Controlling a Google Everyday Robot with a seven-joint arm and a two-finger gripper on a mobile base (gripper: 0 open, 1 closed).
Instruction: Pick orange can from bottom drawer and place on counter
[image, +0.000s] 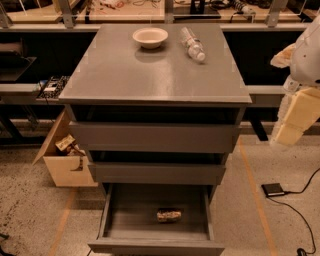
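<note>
The orange can (169, 215) lies on its side inside the bottom drawer (155, 246), which is pulled out at the foot of the grey cabinet. It rests near the middle of the dark drawer floor. The counter (150, 75) is the cabinet's flat grey top, above two partly open upper drawers. My gripper (294, 119) hangs at the far right of the camera view, beside the cabinet's right edge at about upper-drawer height, well away from the can. Nothing shows in it.
On the counter's far side stand a cream bowl (150, 37) and a clear plastic bottle (192, 44) lying down. An open cardboard box (65, 160) sits on the floor to the left. A black pad (273, 189) with a cable lies on the floor to the right.
</note>
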